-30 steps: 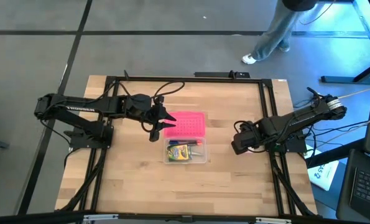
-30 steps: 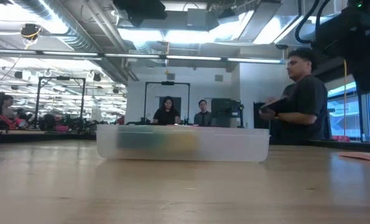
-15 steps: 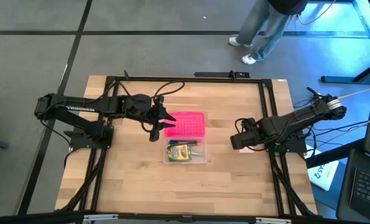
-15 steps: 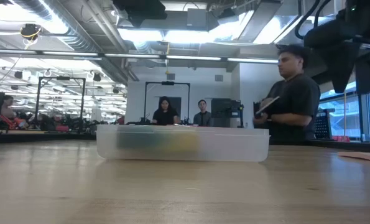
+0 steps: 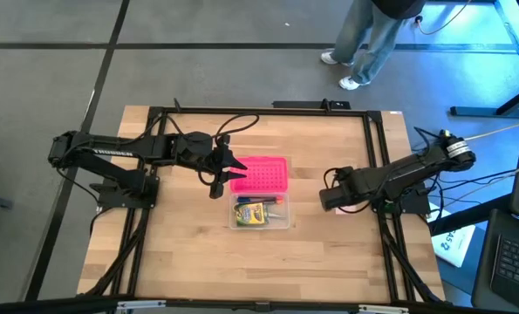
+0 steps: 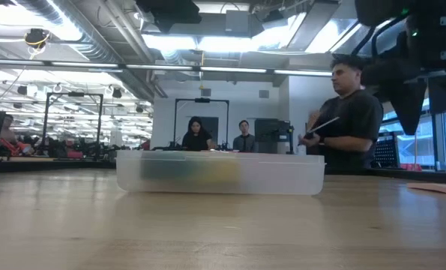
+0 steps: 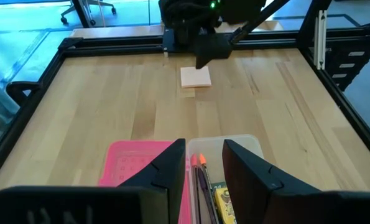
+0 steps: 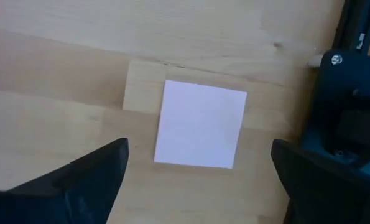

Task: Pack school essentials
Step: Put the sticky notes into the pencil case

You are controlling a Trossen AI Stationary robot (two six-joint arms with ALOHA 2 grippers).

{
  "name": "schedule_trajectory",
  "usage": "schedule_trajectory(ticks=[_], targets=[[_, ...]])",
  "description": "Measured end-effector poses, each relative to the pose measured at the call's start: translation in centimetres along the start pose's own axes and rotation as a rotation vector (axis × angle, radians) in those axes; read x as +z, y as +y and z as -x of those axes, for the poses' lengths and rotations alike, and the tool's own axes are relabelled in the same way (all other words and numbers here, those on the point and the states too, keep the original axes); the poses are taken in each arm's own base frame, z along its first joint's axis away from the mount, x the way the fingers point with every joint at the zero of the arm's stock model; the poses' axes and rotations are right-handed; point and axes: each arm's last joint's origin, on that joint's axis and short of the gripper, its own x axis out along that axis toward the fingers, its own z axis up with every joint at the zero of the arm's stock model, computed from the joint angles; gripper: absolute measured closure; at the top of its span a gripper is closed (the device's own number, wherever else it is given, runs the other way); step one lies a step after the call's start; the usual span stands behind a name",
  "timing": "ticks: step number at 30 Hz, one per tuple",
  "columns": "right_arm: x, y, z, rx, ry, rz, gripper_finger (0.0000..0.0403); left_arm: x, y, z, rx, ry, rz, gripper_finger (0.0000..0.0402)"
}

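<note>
**Right gripper lines up over the pink pad**

Now the right gripper (image 5: 331,200) hangs right of centre in the overhead frame, fingers (image 8: 94,171) spread wide, and its wrist view has the pale pink square pad (image 8: 201,124) lying flat on the table (image 5: 329,253) squarely between them, untouched. From the left wrist view, the pad (image 7: 195,76) sits in the upper middle, just under that dark gripper. It looks thin, light and flexible, with almost no height to bite, so my guess is it wants a pinch across two opposite edges, low against the wood, or it will slide or buckle. Over at centre, the clear plastic box (image 5: 261,213) already holds the crayon box (image 5: 253,212) and pencils (image 7: 200,176). The left gripper (image 7: 200,163) hovers above it, jaws parted and empty, beside the pink dotted lid (image 5: 261,174).
</note>
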Motion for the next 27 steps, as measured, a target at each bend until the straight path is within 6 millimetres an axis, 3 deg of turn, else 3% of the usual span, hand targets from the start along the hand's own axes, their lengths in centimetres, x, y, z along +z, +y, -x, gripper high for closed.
schedule_trajectory(ticks=[5,11,19,27], targets=[[-0.2,0.5,-1.2,-0.017,0.000,0.018,0.0007,0.0,0.0,0.0,0.000,0.000,0.000,0.0302],[-0.8,0.7,-3.8,0.115,0.079,0.065,0.0008,0.0,0.0,0.0,0.000,0.000,0.000,0.0302],[-0.7,-0.2,-3.6,0.078,0.075,0.085,0.0008,0.0,0.0,0.0,0.000,0.000,0.000,0.0302],[-0.7,0.3,-3.5,0.150,0.023,0.534,0.0008,0.0,0.0,0.0,0.000,0.000,0.000,0.0302]])
